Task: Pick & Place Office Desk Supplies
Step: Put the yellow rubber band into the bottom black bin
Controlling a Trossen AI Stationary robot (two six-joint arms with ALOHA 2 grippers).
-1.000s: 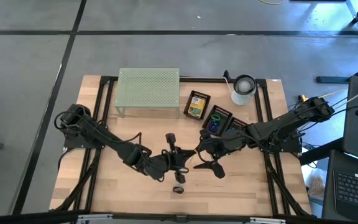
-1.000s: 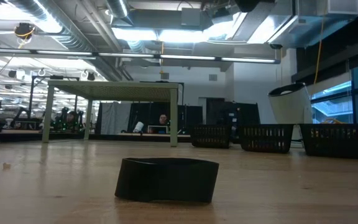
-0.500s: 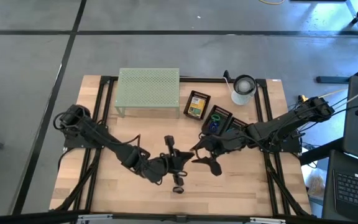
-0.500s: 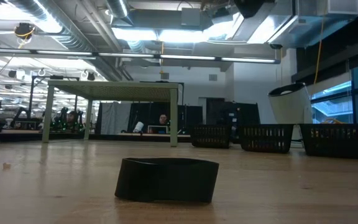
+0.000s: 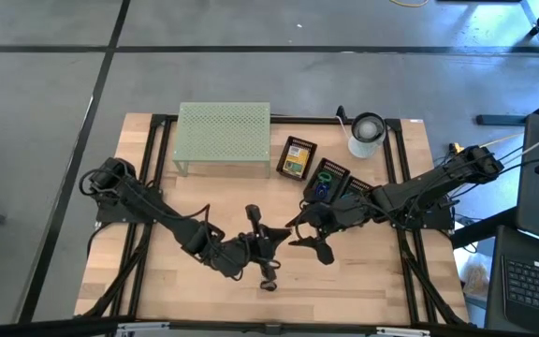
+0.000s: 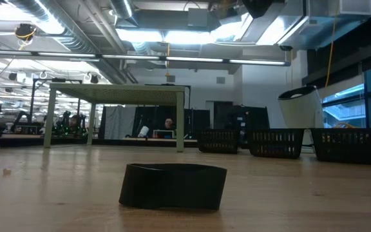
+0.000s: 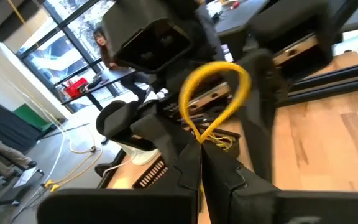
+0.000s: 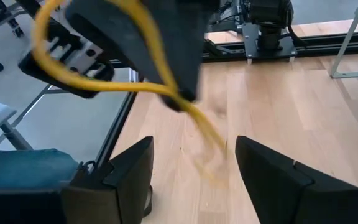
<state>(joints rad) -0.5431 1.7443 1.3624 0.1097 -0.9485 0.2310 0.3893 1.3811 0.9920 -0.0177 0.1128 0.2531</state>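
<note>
Our left gripper [image 5: 268,245] sits high over the middle of the wooden table [image 5: 157,281], its fingers pinched together on a thin yellow rubber band [image 7: 213,99]. In the left wrist view the band stands up from the fingertips as a loop, so we hold only its lower end. Well beneath this gripper, on the near side of the table, lies a small dark ring-shaped band [image 5: 269,285], flat and untouched; in the low view it shows as a black band [image 6: 172,186] standing on edge on the wood.

Just beside it, on its right, hangs our right gripper [image 5: 309,245], with its fingers [image 8: 272,174] spread apart and nothing between them. In the right wrist view the yellow band hangs ahead of those open fingers, trailing down toward the gap.

We judge the step to be a hand-over of the band from left to right. To do it well, we should keep the left pinch firm and steady, bring the open right fingers up around one strand of the loop, not the whole loop, and close fully before the left lets go. A thin band slips easily, so a slow closing suits.

Beyond the right gripper stand three small dark mesh trays [image 5: 326,178], the nearest close by its arm.
</note>
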